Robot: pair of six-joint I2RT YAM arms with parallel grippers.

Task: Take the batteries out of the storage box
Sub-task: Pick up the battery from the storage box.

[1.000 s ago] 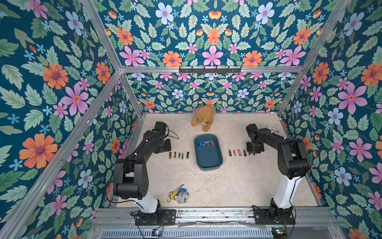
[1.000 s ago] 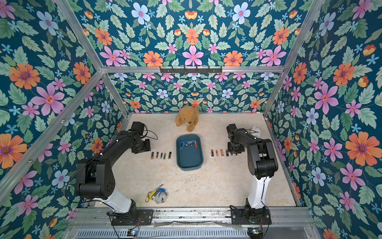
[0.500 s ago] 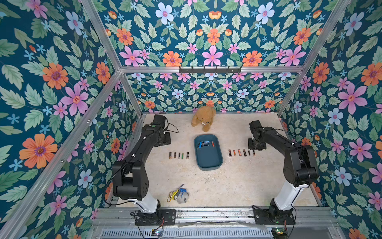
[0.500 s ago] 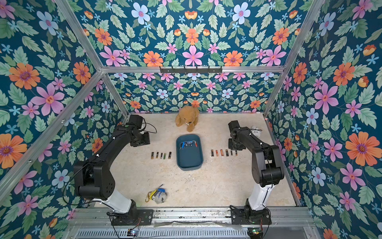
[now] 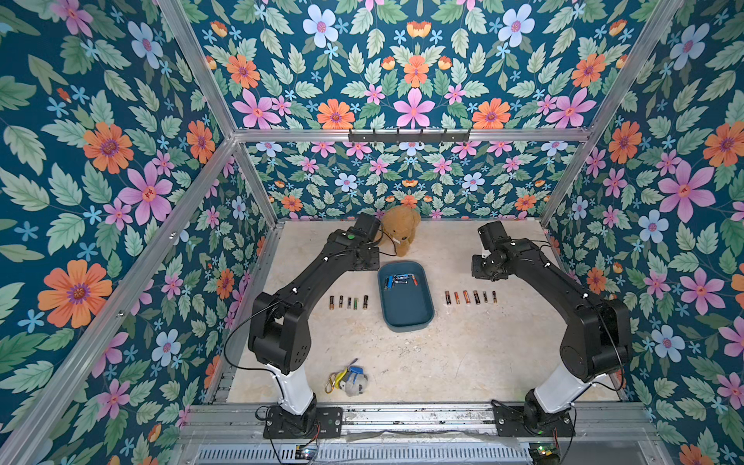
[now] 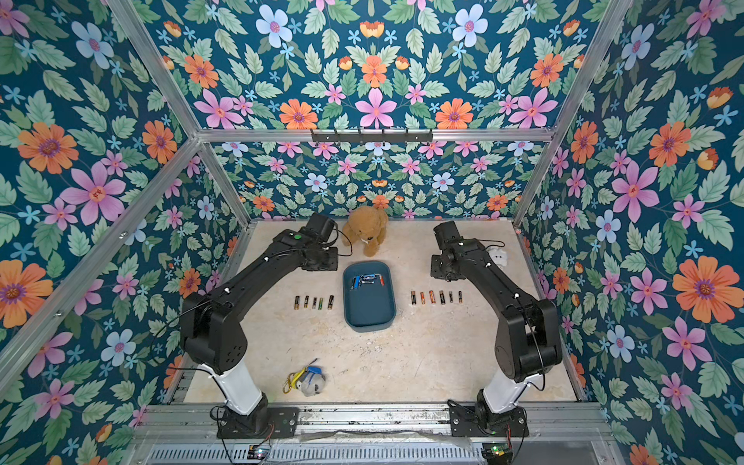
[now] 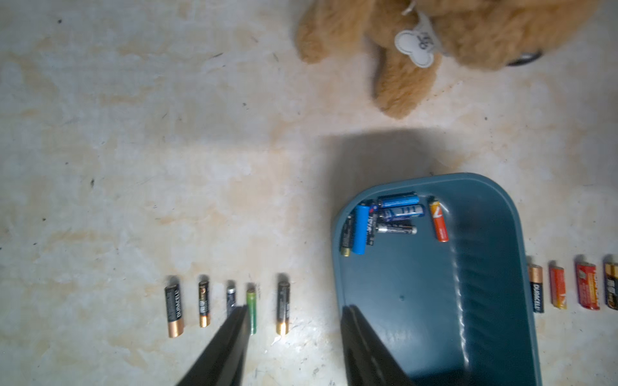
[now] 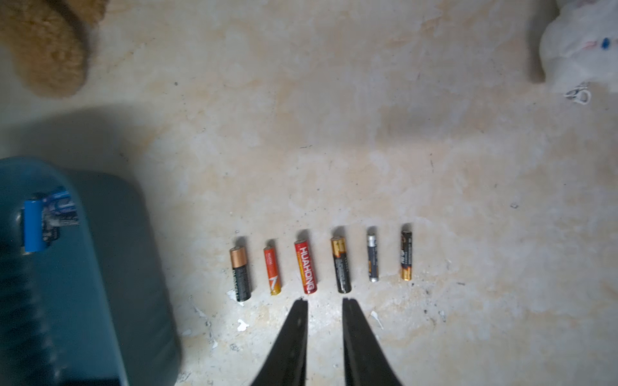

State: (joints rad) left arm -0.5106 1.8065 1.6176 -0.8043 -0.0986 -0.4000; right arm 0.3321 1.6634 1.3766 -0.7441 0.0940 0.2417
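The storage box [image 5: 406, 324] [image 6: 368, 318] is a teal tray in mid-table. Several batteries [image 5: 398, 280] [image 7: 384, 220] lie bunched at its far end. Another row of batteries [image 5: 348, 302] [image 7: 204, 302] lies on the table left of the box, and a further row [image 5: 469, 297] [image 8: 321, 264] lies to its right. My left gripper [image 7: 295, 310] hangs open and empty, high over the gap between the left row and the box. The right gripper [image 8: 325, 301] hovers over the near ends of the right row, jaws slightly apart with nothing between them.
A brown teddy bear [image 5: 398, 235] [image 7: 434, 40] sits behind the box, close to my left wrist. A small white plush [image 6: 497, 257] [image 8: 575, 50] lies at the back right. A keychain bundle [image 5: 348, 380] lies near the front edge. Floral walls enclose the table.
My left wrist has swung right, from the left side toward the box's far end and the teddy bear. The right wrist has shifted slightly back. No battery has moved.
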